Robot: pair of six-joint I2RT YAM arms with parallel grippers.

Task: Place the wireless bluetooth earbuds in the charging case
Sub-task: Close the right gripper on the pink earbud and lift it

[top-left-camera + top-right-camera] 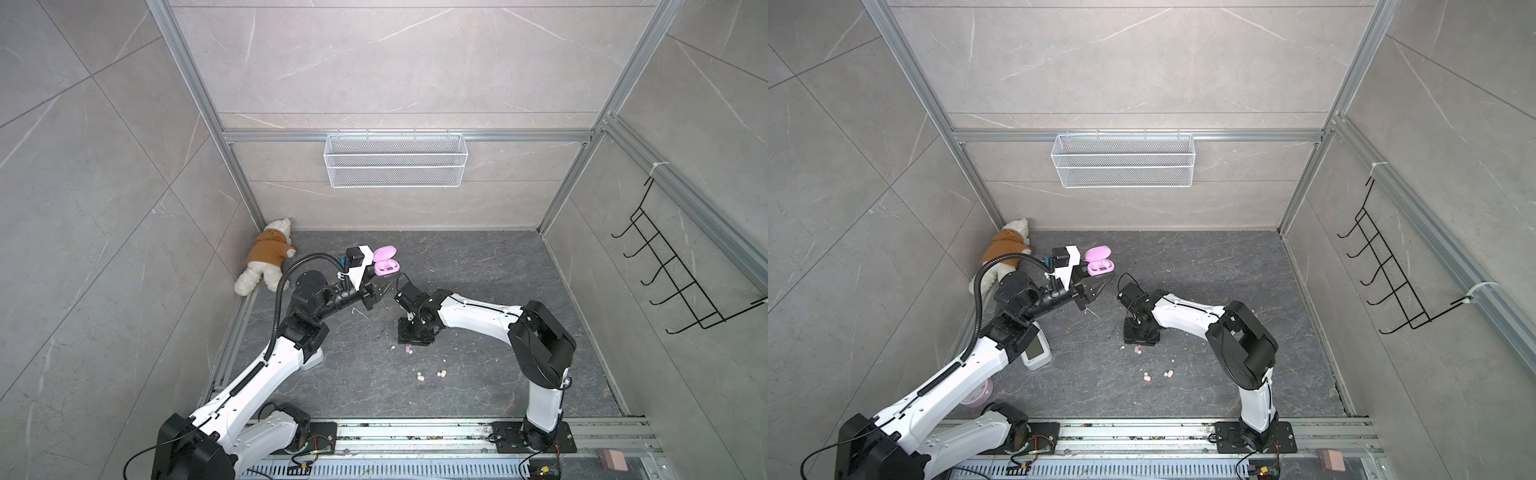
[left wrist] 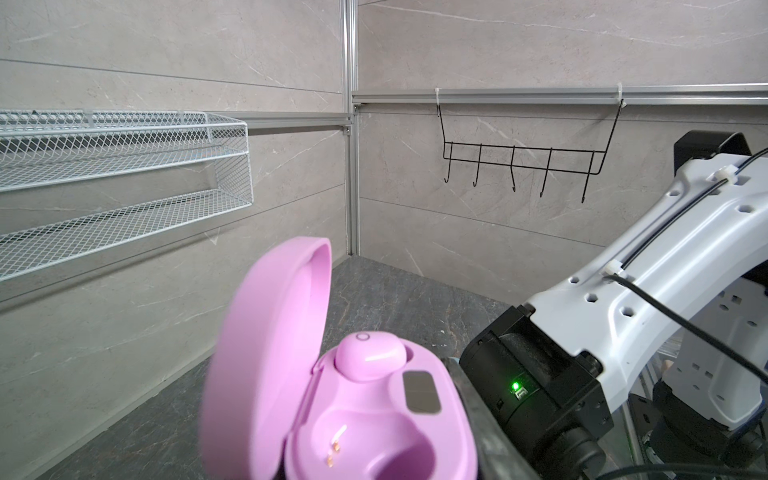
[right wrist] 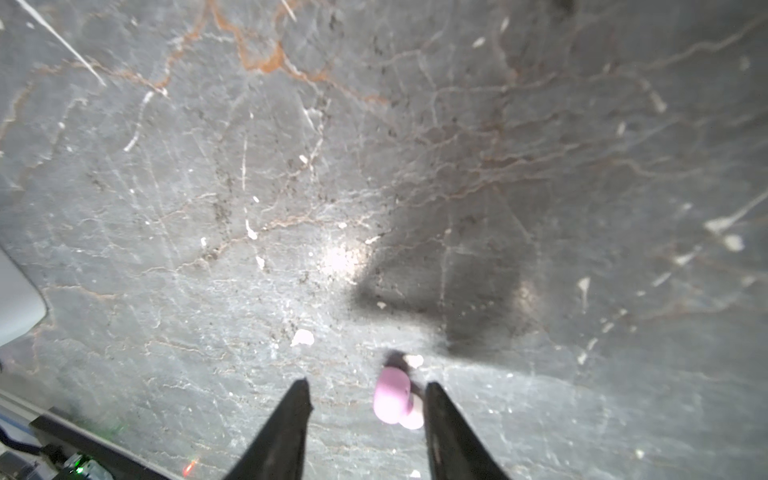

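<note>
Lilac-pink plastic fills the lower middle of the left wrist view. The charging case (image 2: 357,419) stands open with its lid tilted back. It has one seated earbud (image 2: 370,353) of the same colour in one well, and the other well is bare with its gold contacts showing. The left gripper (image 1: 380,282) is clamped on the case and holds it clear of the dark stone floor (image 1: 498,291), at about 11 o'clock from the floor's middle in both top views.

The right gripper (image 3: 368,384) points straight down near the middle of the floor. Its jaws stand partly apart and grip nothing. A loose lilac-pink earbud (image 3: 390,399) lies on the floor between them, just beside one finger (image 3: 444,415) and well clear of the other. I cannot tell whether that finger touches it. A paler piece (image 3: 413,417) rests against the bud.

Two peach earbuds (image 1: 420,377) lie on the floor at about 5 o'clock from that gripper, near each other but apart. A plush bear (image 1: 266,259) lies in the 10 o'clock corner.
</note>
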